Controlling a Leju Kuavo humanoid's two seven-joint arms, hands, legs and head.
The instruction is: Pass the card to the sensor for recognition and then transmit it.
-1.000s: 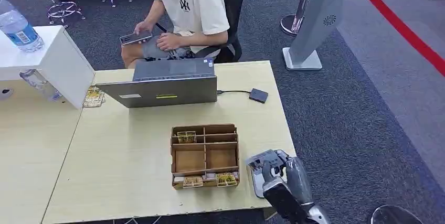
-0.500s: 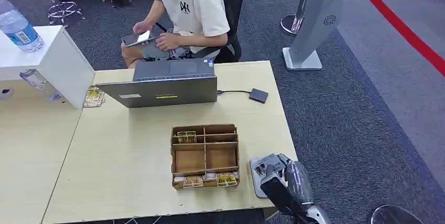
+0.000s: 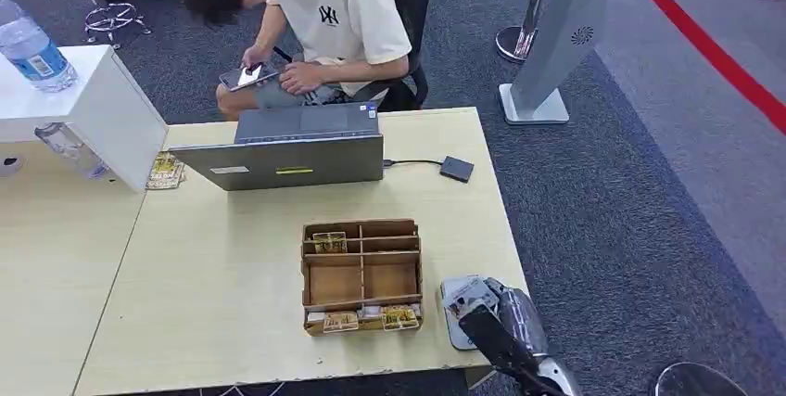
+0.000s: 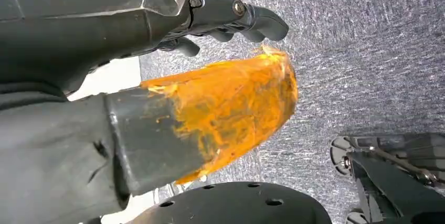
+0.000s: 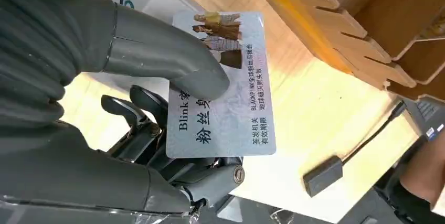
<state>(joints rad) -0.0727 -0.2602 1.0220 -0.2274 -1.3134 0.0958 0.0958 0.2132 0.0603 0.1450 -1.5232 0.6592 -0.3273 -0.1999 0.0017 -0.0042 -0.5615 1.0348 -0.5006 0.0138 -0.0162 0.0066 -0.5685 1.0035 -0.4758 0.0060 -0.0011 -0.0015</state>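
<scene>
One card (image 5: 225,85) sits pinched in the right hand (image 5: 157,124), the thick grey thumb pressed on its printed face and the darker fingers (image 5: 131,108) underneath. In the head view this hand (image 3: 496,317) is at the lower right of the frame, at the table's (image 3: 213,294) near right corner, with the card (image 3: 466,295) over a pale flat reader (image 3: 451,322) lying just right of the wooden organizer (image 3: 361,275). Some small cards stand in the organizer's front and back slots. Higher in the frame a grey laptop (image 3: 292,150) stands open, and a cable runs from it to a small black sensor (image 3: 456,169) at centre right. Behind the laptop a person (image 3: 324,25) sits bent over a phone. At upper left a water bottle (image 3: 28,48) stands on a white box (image 3: 83,104). The left hand (image 4: 157,77) hangs over grey carpet, its thumb wrapped in orange tape and its dark fingers (image 4: 246,17) held open with nothing in them
</scene>
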